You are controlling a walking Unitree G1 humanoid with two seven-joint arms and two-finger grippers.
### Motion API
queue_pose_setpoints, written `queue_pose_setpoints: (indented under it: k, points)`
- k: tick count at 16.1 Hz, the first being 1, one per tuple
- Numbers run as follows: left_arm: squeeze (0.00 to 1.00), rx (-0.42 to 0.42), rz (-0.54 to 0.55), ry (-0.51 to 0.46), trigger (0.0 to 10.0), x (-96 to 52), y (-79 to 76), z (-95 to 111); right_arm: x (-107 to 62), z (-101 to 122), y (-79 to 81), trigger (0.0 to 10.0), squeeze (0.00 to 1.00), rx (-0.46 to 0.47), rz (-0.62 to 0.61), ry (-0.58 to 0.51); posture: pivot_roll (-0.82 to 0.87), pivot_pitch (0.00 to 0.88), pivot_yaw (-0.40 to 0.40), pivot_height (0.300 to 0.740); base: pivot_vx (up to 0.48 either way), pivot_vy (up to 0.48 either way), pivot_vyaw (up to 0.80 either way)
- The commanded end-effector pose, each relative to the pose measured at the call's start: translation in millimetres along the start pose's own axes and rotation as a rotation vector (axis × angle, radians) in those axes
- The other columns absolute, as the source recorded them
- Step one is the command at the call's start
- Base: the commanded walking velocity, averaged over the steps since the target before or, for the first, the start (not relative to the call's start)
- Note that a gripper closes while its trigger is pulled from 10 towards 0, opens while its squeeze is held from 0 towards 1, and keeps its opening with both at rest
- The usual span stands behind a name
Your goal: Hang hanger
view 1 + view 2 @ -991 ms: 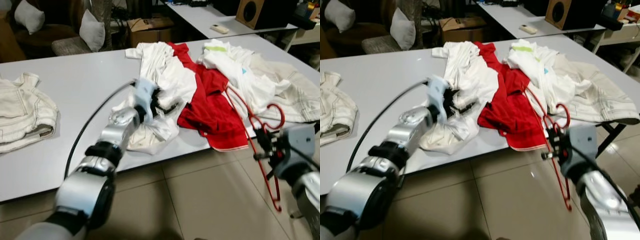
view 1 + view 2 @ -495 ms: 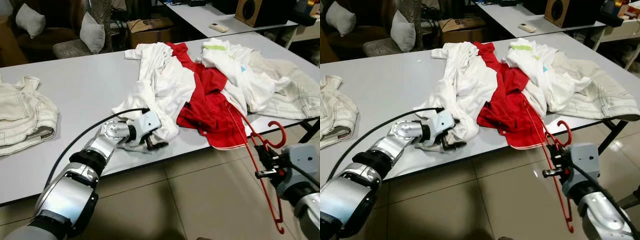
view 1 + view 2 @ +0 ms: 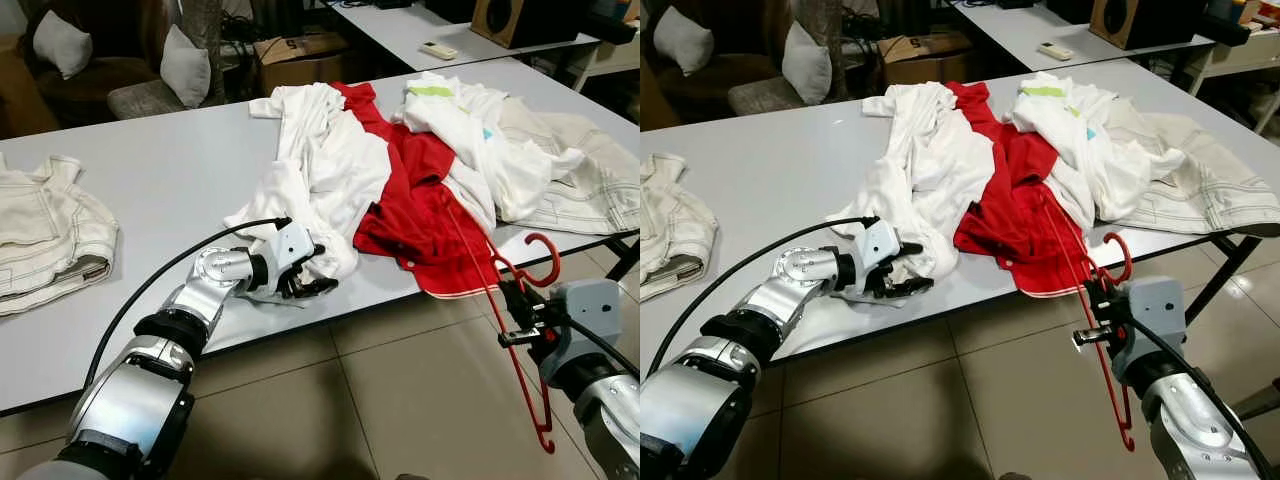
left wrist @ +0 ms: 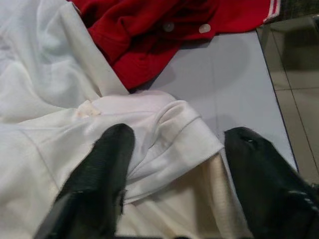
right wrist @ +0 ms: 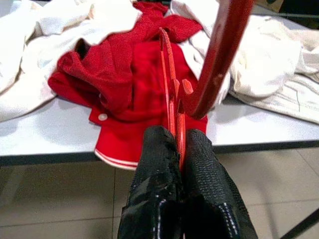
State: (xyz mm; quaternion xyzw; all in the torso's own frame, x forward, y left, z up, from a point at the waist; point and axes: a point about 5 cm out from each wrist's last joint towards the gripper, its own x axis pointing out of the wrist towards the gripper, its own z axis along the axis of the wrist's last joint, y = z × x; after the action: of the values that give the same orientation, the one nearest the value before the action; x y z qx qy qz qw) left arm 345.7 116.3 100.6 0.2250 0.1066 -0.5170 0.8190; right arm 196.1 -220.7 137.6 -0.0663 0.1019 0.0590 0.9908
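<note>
Jaws of the right gripper (image 5: 178,149) pinch the red hanger (image 3: 510,300), which hangs off the tabletop (image 3: 170,170) edge beside the red shirt (image 3: 420,210). The left gripper (image 4: 174,164) has its jaws spread around a white garment (image 4: 149,129) hem on the tabletop.

- No text, label or number can be read for sure on anything here.
- A dark mark on the cardboard box (image 3: 925,47) is too blurred to read.
</note>
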Motion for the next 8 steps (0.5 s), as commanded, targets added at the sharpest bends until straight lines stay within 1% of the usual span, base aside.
queue_pose_setpoints:
  k: [1,2,3,4,5,6,7,8]
  points:
    - [0.00,0.024,0.001,-0.002,2.2,-4.3,2.8,1,2.2,-1,-0.3,10.0,0.00,-0.004,0.004,0.004,-0.26,0.000,0.071,0.740,0.000,0.000,0.00]
    - [0.00,0.009,0.017,0.008,3.2,-7.9,4.7,-3,3.8,0,1.6,10.0,0.00,-0.004,0.015,-0.002,-0.25,0.000,0.068,0.740,0.000,0.000,0.00]
    - [0.00,0.003,0.046,0.010,3.0,-8.4,7.0,-3,4.4,0,1.9,10.0,0.00,-0.003,0.018,-0.002,-0.25,0.000,0.066,0.740,0.000,0.000,0.00]
    - [0.00,-0.010,0.090,0.004,2.2,-7.7,10.5,-1,5.1,-1,2.3,10.0,0.00,-0.002,0.021,-0.002,-0.24,0.000,0.065,0.740,0.000,0.000,0.00]
    - [0.00,-0.011,0.106,0.003,2.0,-7.7,12.0,0,5.5,-1,2.7,10.0,0.00,-0.002,0.023,-0.001,-0.24,0.000,0.065,0.740,0.000,0.000,0.00]
    - [0.00,-0.017,0.149,0.004,1.1,-8.0,16.0,1,7.0,-1,3.9,10.0,0.00,-0.002,0.029,-0.003,-0.24,0.000,0.065,0.740,0.000,0.000,0.00]
    - [0.00,-0.017,0.168,0.003,0.8,-7.8,17.5,2,7.6,-1,4.3,10.0,0.00,-0.002,0.032,-0.003,-0.24,0.000,0.065,0.740,0.000,0.000,0.00]
    - [0.00,-0.026,0.159,-0.003,0.0,-6.9,16.5,2,8.3,-1,5.6,10.0,0.00,-0.002,0.040,-0.003,-0.24,0.000,0.063,0.740,0.000,0.000,0.00]
